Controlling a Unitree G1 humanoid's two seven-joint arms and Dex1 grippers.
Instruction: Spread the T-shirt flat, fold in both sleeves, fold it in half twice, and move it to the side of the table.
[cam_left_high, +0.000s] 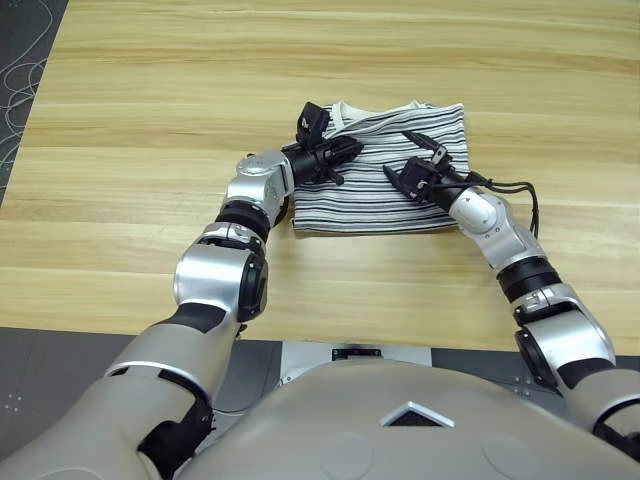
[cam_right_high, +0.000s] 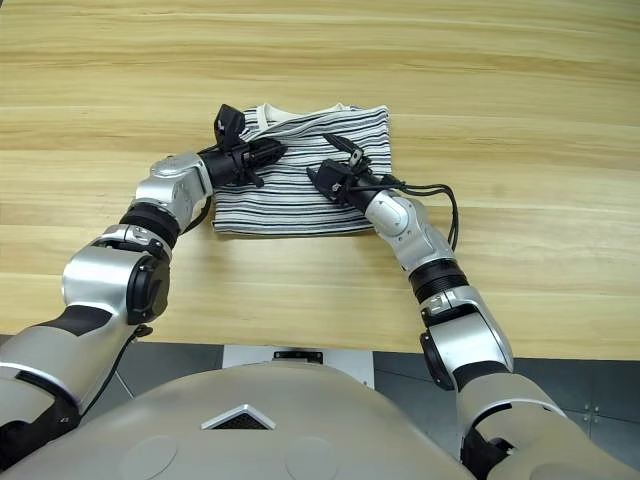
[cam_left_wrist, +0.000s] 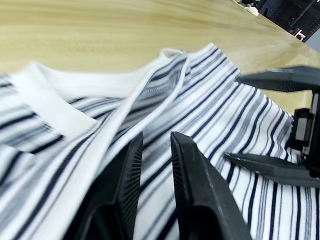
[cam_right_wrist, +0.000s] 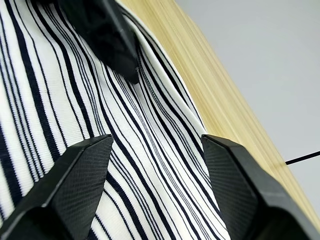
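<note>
- The right gripper (cam_left_high: 415, 158) is partly open and holds nothing. The left gripper (cam_left_high: 345, 150) is almost closed and looks empty.
- The folded T-shirt (cam_left_high: 370, 205) lies right under both, longer from left to right.
- The left one is nearer the collar (cam_left_wrist: 50, 95).

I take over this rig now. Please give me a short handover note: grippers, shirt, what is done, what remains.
Left gripper: nearly shut, over the T-shirt near its collar.
Right gripper: open, above the shirt's striped top.
Shirt: compact folded rectangle in the middle of the table.
Done: sleeves folded in, first half fold made.
Remaining: straighten the top layer, fold the shirt in half again, then move it to the table's side.
</note>
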